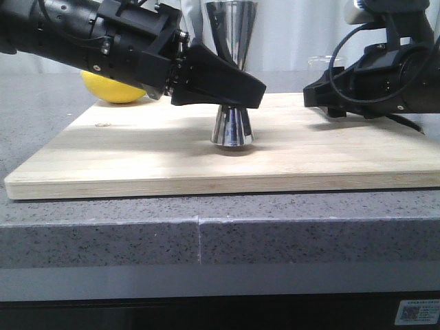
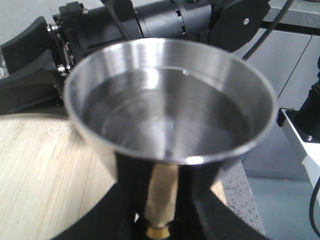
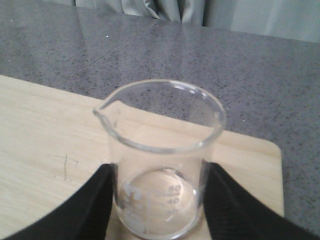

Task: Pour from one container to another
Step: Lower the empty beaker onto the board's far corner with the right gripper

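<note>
Your left tool (image 1: 230, 93) is clenching the jigger (image 1: 232, 127) at its narrow waist, steadying it upright on the board (image 1: 137, 155) so it is not tipping. Liquid is already sitting in its top cup. Your right tool (image 3: 160, 210) is grasping the beaker (image 3: 162, 155) between its fingers, upright and looking empty, resting on the board.

Soft, even daylight; the jigger (image 2: 170, 112) rim is blurred up close, with small glare, and weak shadows lie on the board (image 1: 137, 148).
</note>
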Robot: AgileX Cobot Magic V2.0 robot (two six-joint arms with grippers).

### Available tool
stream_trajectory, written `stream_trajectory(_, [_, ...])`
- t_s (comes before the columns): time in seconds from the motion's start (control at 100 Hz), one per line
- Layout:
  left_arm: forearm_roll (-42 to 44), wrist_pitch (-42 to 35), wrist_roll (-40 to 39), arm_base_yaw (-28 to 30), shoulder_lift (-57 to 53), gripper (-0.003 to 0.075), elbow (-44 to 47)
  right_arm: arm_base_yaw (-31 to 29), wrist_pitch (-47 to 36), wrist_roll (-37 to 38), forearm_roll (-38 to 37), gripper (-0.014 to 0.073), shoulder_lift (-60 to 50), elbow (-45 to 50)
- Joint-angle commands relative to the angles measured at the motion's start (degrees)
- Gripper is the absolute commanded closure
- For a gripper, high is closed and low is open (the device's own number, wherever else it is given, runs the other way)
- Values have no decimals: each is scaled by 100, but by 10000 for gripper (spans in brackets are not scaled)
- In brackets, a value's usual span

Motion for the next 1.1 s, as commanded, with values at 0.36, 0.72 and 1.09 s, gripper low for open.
stream_trajectory(0.36, [-425, 618, -49, -35, -341, 731, -164, -39, -708, -5, -27, 344, 13, -160])
stream_trajectory(0.72, [-425, 618, -49, -35, -341, 731, -164, -39, -800, -5, -27, 344, 108, -160])
stream_trajectory(1.09, [-425, 618, -49, -35, -341, 731, -164, -39, -712, -5, -30, 343, 108, -160])
